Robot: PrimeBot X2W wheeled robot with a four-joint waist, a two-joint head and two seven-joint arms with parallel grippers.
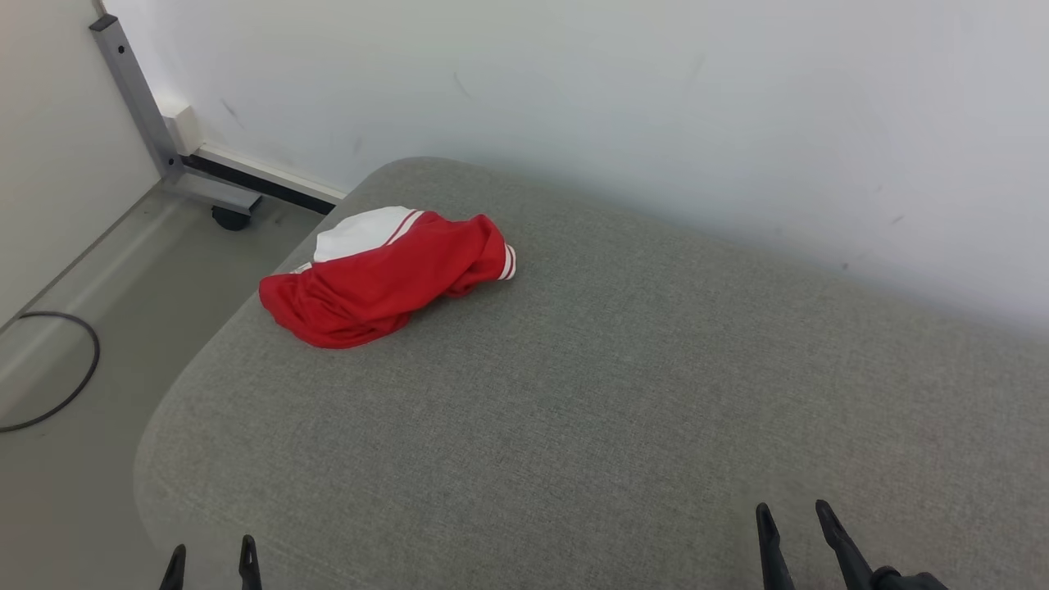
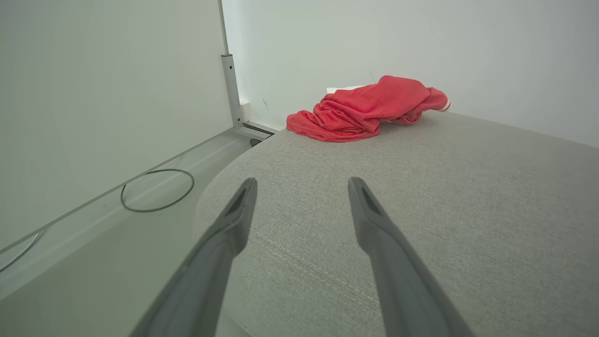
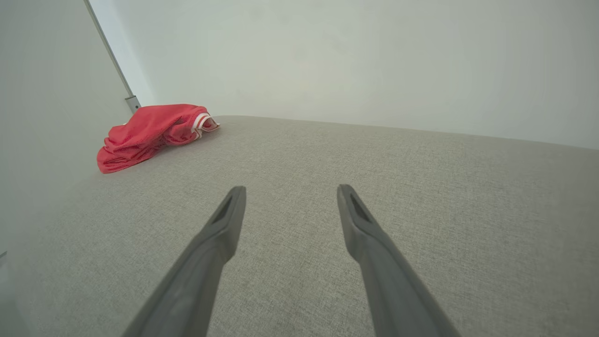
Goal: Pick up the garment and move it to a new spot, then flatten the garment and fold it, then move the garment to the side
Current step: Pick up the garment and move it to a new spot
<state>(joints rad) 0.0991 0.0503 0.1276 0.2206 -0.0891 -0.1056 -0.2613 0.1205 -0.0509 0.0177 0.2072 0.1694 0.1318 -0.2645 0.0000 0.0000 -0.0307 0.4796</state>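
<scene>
Nothing of the job looks started to me. The garment [image 1: 381, 279], red with a white panel and white-striped trim, lies bunched in a heap in the upper left of the head view. It sits on the grey cushion [image 1: 623, 393] near its rounded far corner, close to the edge above the floor. It is neither flat nor folded, so the lift, the move to a new spot, the smoothing, the folding and the final shift aside all remain, as I judge it.

The left gripper [image 1: 213, 545] pokes up at the lower left of that view and the right gripper [image 1: 792, 506] at the lower right. Both are well apart from the cloth, with jaws spread wide and nothing between them. Each wrist view looks along parted fingers at bare cushion, the red heap far off.

Counting: one garment, one cushion, two grippers with two fingers each. On the floor at the left there is one looped cable [image 1: 96, 352] and one metal frame leg [image 1: 135, 90] on a caster.
</scene>
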